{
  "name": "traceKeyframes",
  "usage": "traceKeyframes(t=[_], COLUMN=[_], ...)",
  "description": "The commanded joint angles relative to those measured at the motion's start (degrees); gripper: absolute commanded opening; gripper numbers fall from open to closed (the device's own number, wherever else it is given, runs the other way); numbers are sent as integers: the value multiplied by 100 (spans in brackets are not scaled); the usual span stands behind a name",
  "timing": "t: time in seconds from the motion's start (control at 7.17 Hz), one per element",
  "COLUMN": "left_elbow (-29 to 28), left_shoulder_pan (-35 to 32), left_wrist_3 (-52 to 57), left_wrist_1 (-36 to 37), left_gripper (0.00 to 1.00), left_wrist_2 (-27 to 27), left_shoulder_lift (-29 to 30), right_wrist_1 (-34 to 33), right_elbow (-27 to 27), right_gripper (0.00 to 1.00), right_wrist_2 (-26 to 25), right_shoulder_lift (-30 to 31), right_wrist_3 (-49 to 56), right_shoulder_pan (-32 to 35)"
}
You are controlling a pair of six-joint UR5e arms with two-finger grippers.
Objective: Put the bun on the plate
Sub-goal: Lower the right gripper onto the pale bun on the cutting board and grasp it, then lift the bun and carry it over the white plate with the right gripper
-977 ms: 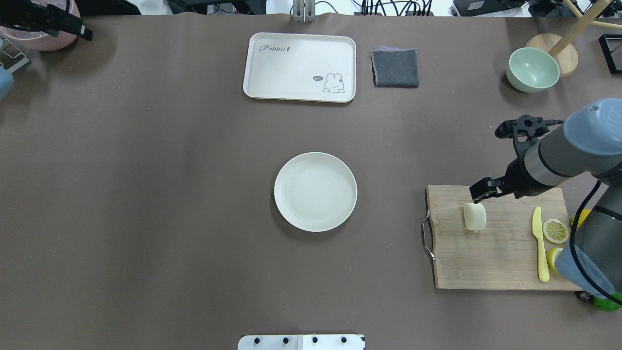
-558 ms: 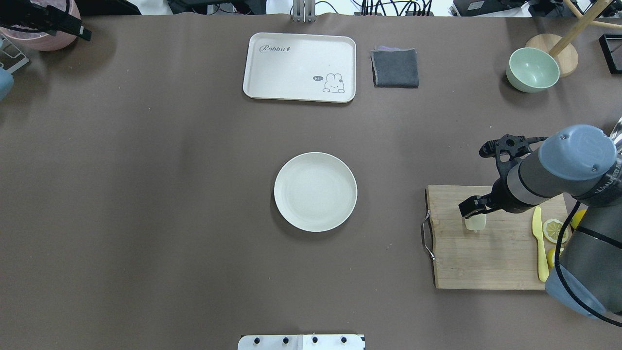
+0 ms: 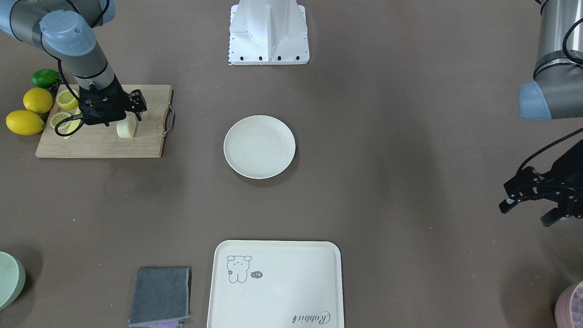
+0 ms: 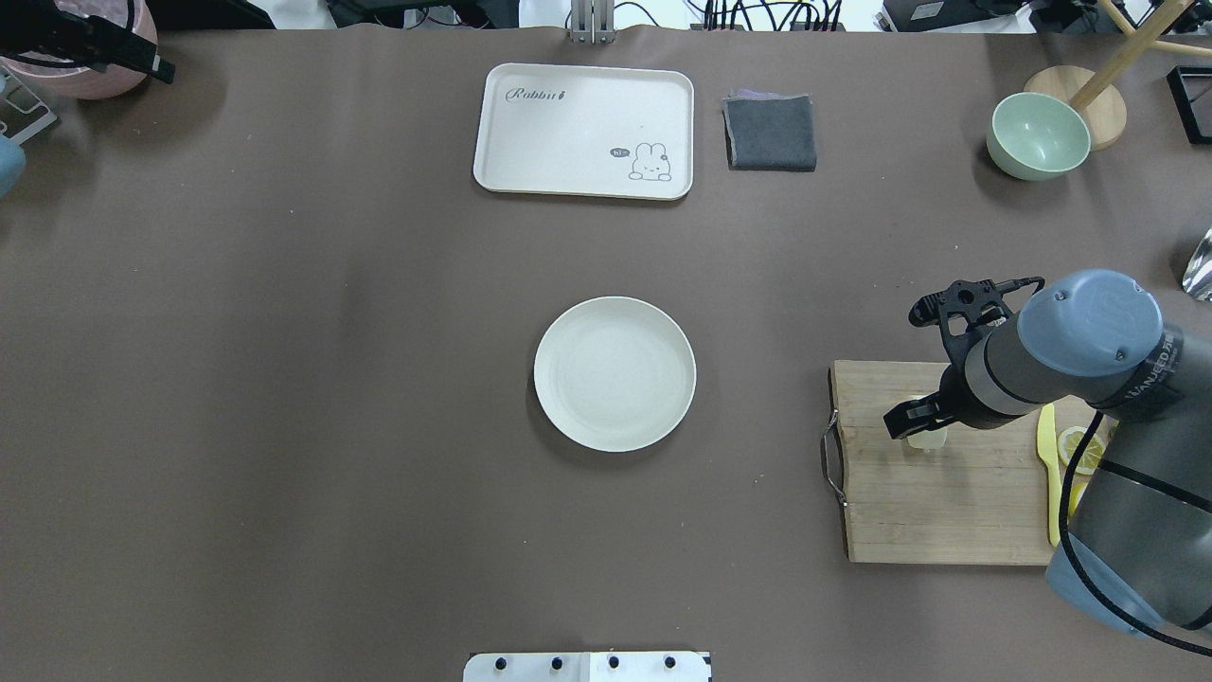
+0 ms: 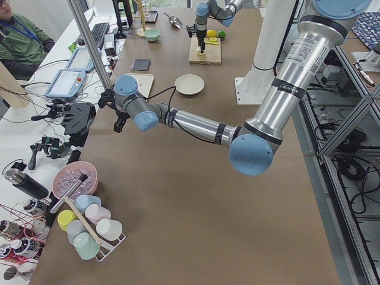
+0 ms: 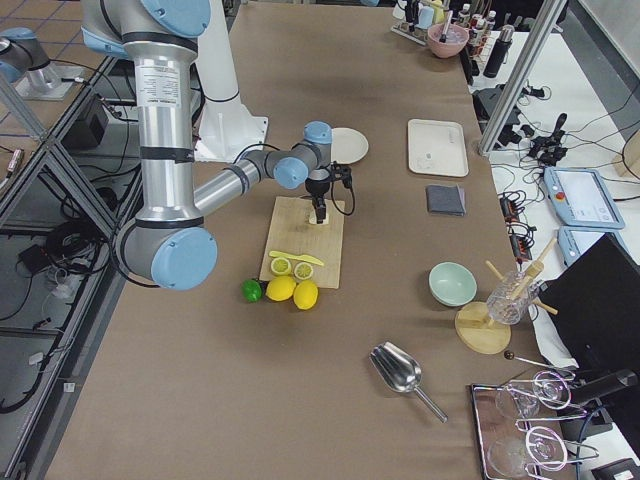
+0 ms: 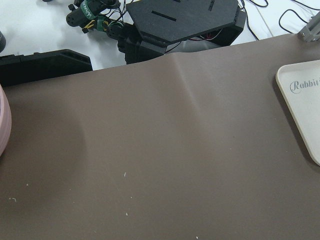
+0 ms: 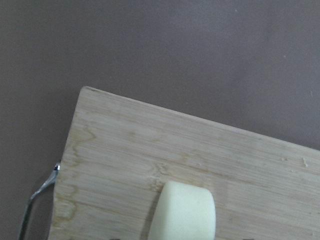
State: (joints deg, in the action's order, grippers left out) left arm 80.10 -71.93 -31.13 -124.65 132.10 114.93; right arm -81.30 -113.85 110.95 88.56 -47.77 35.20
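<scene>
Brown counter, seen from across the robot. The pale cream bun point(image 3: 126, 128) sits on a wooden cutting board point(image 3: 100, 146) on the robot's right side, towards the end with the metal handle. The right hand point(image 3: 116, 117) hangs just above the bun, pointing down. Its fingers are still open, not pressing the bun. The round white plate point(image 3: 230, 146) lies at the counter's centre, well apart from the board. The left hand point(image 3: 524, 215) hovers far off, fingers spread apart.

One bun point(image 3: 126, 129), one plate point(image 3: 259, 146), one tray point(image 3: 274, 282), two whole lemons point(image 3: 38, 100), one lime point(image 3: 45, 78)
</scene>
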Motion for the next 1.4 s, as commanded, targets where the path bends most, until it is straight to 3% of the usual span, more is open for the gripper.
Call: traceKeyframes(t=[0.0, 0.28, 0.42, 0.56, 0.98, 1.26], left_elbow=[-3, -21, -12, -12, -3, 41], left_shoulder_pan=[4, 4, 4, 4, -5, -5], left_wrist_3=[1, 1, 1, 1, -8, -34], left_wrist_1=[-16, -7, -7, -7, -16, -25], left_gripper=[98, 98, 98, 98, 98, 98], left_wrist_2=[0, 0, 0, 0, 0, 17], left_shoulder_lift=[-5, -5, -5, -5, 3, 12], right_wrist_1=[0, 0, 0, 9, -9, -9], right_elbow=[73, 48, 47, 30, -241, -243], right_gripper=[78, 52, 12, 0, 0, 0], right_wrist_2=[-3, 14, 23, 23, 197, 383], right_shoulder_lift=[-6, 3, -6, -15, -171, -863], right_wrist_3=[30, -57, -40, -5, 22, -4], right_shoulder_pan=[-13, 4, 5, 5, 424, 786])
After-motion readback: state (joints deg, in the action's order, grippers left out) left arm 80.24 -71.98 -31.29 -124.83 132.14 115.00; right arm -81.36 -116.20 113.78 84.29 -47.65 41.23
